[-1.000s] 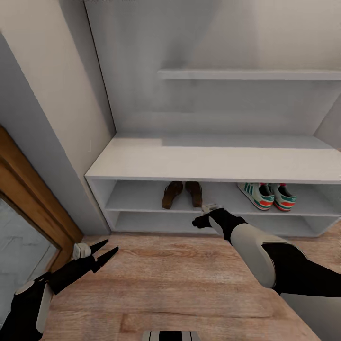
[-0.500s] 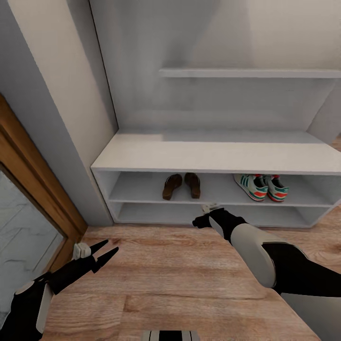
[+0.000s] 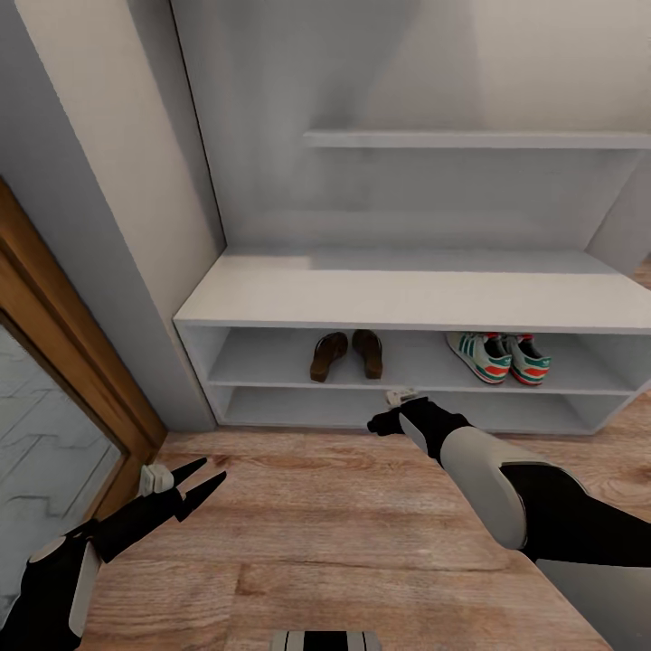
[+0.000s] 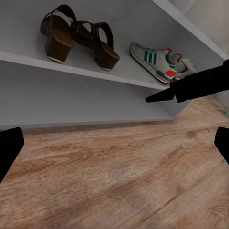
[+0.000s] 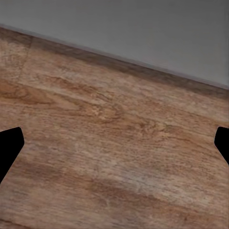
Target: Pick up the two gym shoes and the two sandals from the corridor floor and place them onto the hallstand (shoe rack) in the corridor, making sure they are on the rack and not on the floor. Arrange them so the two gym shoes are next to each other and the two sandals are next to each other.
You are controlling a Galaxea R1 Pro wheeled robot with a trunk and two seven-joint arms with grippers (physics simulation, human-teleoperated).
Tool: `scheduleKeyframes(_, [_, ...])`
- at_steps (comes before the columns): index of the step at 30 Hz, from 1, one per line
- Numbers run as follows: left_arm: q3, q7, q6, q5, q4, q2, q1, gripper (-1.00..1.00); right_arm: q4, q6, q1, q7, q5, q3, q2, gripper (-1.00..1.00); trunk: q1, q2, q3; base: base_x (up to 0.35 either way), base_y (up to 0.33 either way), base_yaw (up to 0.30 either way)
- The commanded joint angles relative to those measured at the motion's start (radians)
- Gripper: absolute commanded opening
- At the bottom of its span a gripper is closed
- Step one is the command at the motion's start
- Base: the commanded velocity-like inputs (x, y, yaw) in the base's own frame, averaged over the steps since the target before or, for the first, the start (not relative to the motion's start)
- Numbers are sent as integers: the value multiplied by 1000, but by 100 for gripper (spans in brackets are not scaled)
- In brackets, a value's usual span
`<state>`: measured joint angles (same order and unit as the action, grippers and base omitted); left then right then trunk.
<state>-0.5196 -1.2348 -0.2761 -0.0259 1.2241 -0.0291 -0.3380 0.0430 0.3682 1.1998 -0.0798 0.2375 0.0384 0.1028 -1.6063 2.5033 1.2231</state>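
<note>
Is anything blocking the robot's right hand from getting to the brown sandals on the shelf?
Nothing visible does. The sandals sit on the rack's upper open shelf, and the right gripper hangs in front of the rack, lower than them, above the floor. The shelf front is open.

Home entry corridor: pale grey hallstand with open shoe shelves and a wall shelf above, sandals and gym shoes stored on it, wood-plank floor, wooden-framed glass door showing grey paving outside
</note>
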Motion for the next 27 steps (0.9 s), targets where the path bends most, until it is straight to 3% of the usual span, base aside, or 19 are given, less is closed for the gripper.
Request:
scheduleKeyframes(1, [0,0,0,0,0,0,0,100,0,0,0,0,0,0,0,100,0,0,0,0,0,0])
scheduleKeyframes(27, [0,-1,0,-2,0,0,5,100,0,0,0,0,0,0,1,100,0,0,0,-3,0,0])
